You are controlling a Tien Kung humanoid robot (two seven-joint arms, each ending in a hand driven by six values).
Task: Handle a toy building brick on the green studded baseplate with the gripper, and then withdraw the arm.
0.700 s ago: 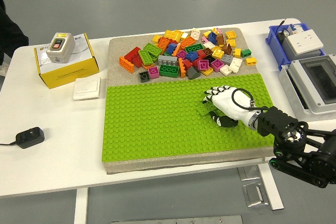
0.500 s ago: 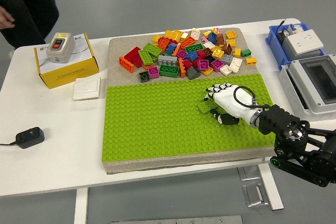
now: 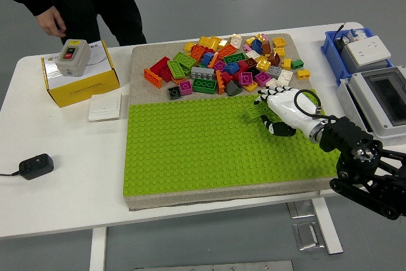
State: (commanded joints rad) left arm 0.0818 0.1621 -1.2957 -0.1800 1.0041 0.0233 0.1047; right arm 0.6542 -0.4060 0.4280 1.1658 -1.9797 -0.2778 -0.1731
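Observation:
The green studded baseplate (image 3: 190, 150) lies on a grey mat, with a pile of loose coloured bricks (image 3: 222, 65) behind it. My right hand (image 3: 271, 113), white with black fingertips, hovers over the baseplate's far right part, just in front of the pile. Its fingers are curled around a small green brick (image 3: 256, 112), held slightly above the studs and partly hidden by the fingers. The black right arm (image 3: 361, 163) comes in from the lower right. The left arm is out of view.
A person stands at the far left, one hand (image 3: 51, 25) hanging near a yellow box (image 3: 79, 84) with a grey switch (image 3: 71, 56) on it. A white plate (image 3: 104, 106), a black adapter (image 3: 36, 165), a blue bin (image 3: 335, 46) and a grey enclosure (image 3: 380, 103) flank the mat.
My right hand has moved back and to the right with the green brick, toward the pile. The person has stepped into view at the far left.

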